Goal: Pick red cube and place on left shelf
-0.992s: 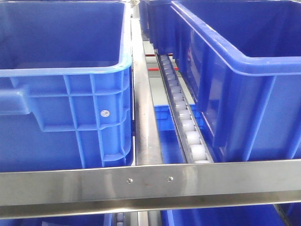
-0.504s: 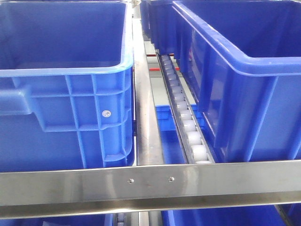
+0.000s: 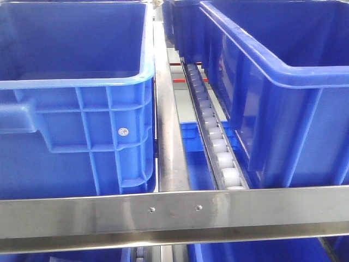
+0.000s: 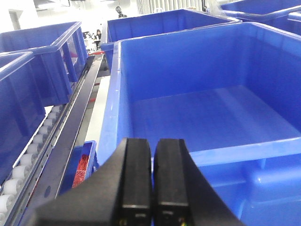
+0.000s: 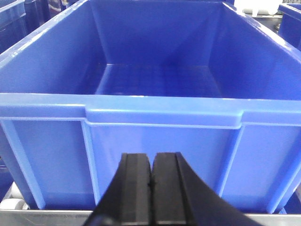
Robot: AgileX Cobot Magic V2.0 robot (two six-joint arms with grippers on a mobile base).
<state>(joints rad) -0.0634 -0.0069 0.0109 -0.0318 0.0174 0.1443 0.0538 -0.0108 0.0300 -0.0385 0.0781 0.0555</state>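
No red cube shows clearly in any view. In the left wrist view, something red (image 4: 83,164) lies in a small blue bin on a lower level; its shape cannot be told. My left gripper (image 4: 152,147) is shut and empty, held just in front of the near rim of a large empty blue bin (image 4: 235,151). My right gripper (image 5: 151,161) is shut and empty, facing the front wall of another empty blue bin (image 5: 160,113). Neither gripper shows in the front view.
The front view shows two large blue bins, one on the left (image 3: 71,82) and one on the right (image 3: 305,76), on a rack. A white roller track (image 3: 215,143) runs between them, behind a steel front rail (image 3: 174,210). Lower bins (image 3: 196,164) sit beneath.
The front view shifted very slightly about a second ago, with the bins a few pixels further right. Nothing has changed in the last half second.
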